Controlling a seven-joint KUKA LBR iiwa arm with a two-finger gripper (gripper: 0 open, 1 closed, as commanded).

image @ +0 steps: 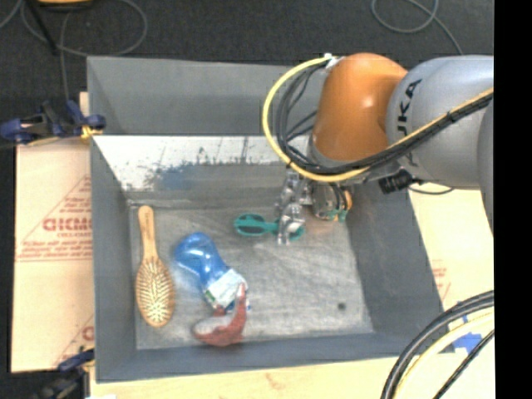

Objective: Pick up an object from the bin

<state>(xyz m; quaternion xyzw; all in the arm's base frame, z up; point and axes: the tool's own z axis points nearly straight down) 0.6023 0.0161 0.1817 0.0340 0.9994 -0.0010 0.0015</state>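
My gripper (288, 229) hangs low in the back middle of the bin, under the orange wrist cover. Its tip is right at the right end of a small teal thing (249, 224) with a rounded head and a thin handle, which lies on the bin floor pointing toward the gripper. The tip meets or covers the handle's end; I cannot tell whether it grips it. Nothing else lies close to the gripper.
A wooden hairbrush (153, 283) lies along the left wall. Beside it a blue plastic bottle (199, 262) with a label lies on its side, and a reddish-brown curved thing (223, 328) rests near the front wall. The arm comes in over the bin's right rim.
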